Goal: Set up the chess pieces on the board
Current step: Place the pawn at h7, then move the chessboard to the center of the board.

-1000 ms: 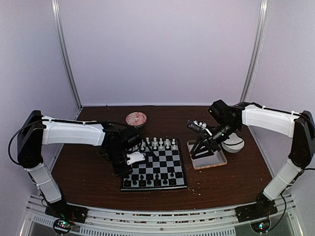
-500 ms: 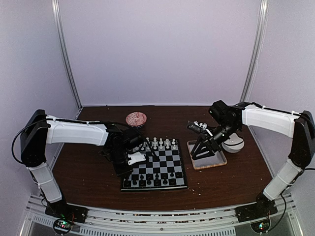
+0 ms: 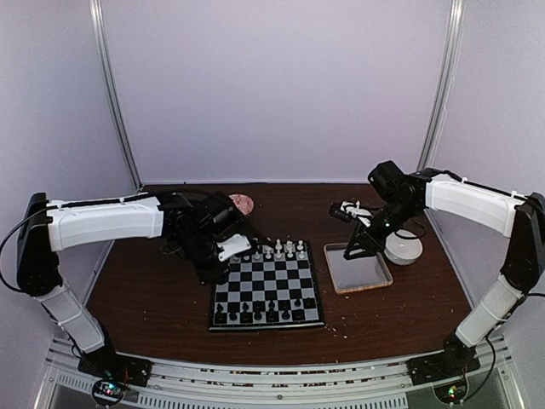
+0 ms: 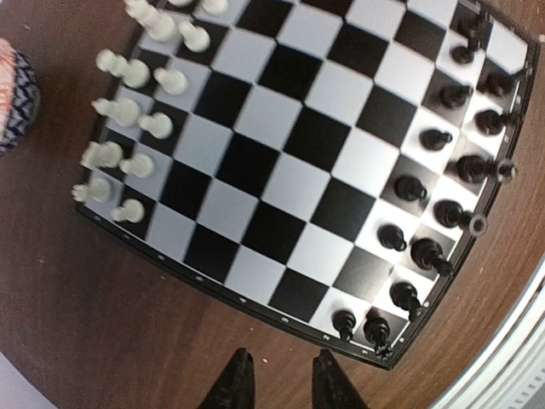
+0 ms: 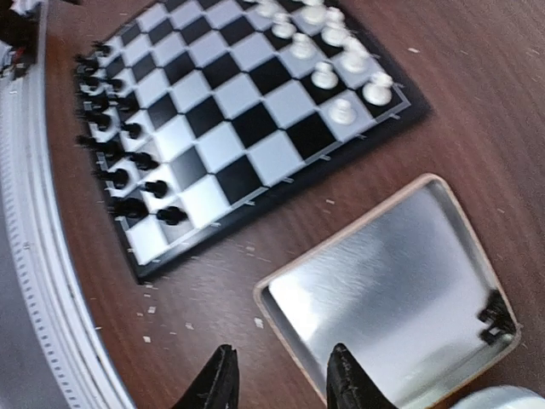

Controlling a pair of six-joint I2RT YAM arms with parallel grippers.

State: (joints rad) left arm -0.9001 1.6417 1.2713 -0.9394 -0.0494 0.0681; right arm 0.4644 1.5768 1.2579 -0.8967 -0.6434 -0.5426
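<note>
**Mia:** What is the left gripper [image 4: 277, 379] doing?

**Tom:** Its two fingers are a little apart and nothing is between them. It hangs over the table [image 4: 102, 324], just beside the left edge of the board [image 4: 281, 183].

**Mia:** Why there?

**Tom:** It holds nothing, so I think it is free to go for a new piece. The white pieces [image 4: 128, 111] stand in two rows at the far end of the board. The black pieces [image 4: 434, 136] stand in two rows at the near end. The middle squares have nothing on them, so the job looks nearly done.

**Mia:** And the right gripper [image 5: 281, 379]?

**Tom:** Its fingers are apart too, and it is empty. It hangs above the tray [image 5: 383, 281], which lies just right of the board.

**Mia:** Why over the tray?

**Tom:** I guess loose pieces wait in there. A small dark bit [image 5: 492, 319] sits in one corner. It may be a black piece, but it is too small to tell.

**Mia:** What else is around?

**Tom:** A bowl [image 3: 243, 202] with a pattern sits past the board, close to the left arm. A white dish [image 3: 402, 249] sits right beside the tray. Pale crumbs [image 5: 255, 322] lie between the board and the tray.

**Mia:** Could anything get in the way?

**Tom:** The pieces stand very close together. I think a finger could easily knock over the one next to it. The dark bit is tucked against the tray wall, so it may be hard to pinch.
</note>
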